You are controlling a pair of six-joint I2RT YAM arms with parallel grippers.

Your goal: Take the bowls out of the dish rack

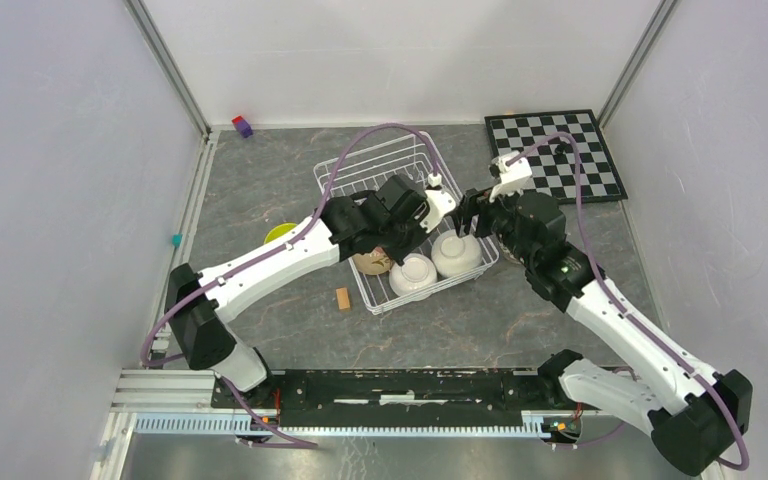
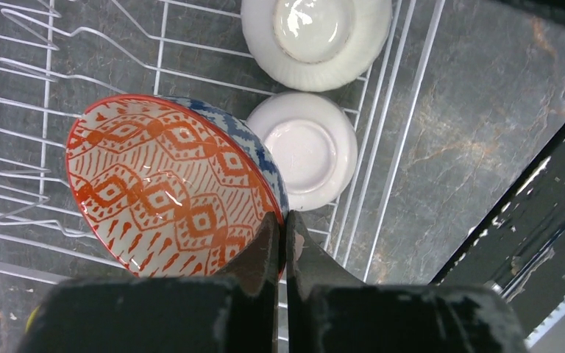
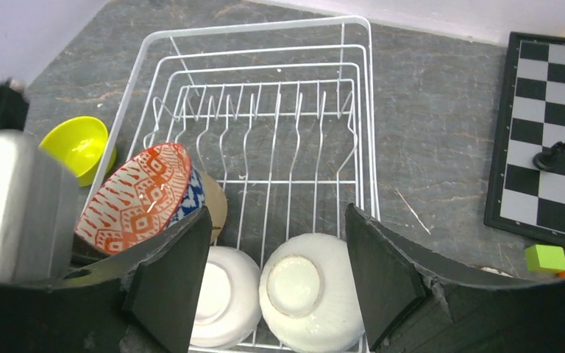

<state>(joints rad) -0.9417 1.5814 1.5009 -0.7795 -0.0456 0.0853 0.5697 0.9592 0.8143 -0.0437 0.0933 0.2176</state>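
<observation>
The white wire dish rack (image 1: pixel 360 160) sits mid-table. My left gripper (image 2: pixel 283 228) is shut on the rim of a tilted bowl with a red pattern inside (image 2: pixel 162 191) and blue-and-white outside (image 3: pixel 191 198), over the rack's near left part. A tan bowl (image 3: pixel 217 206) lies behind it. Two white bowls stand upside down in the rack's near end, a smooth one (image 3: pixel 217 305) and a ribbed one (image 3: pixel 313 294). My right gripper (image 3: pixel 276 276) hangs open above the ribbed bowl, its jaws pointing sideways. A lime-yellow bowl (image 1: pixel 280 233) rests on the table left of the rack.
A black-and-white chessboard (image 1: pixel 555 155) with a black piece (image 3: pixel 552 156) lies at the far right. Green (image 3: pixel 544 259) and orange blocks sit near it. A purple block (image 1: pixel 243 126) is at the back, a small wooden block (image 1: pixel 342 298) just left of the rack's near corner.
</observation>
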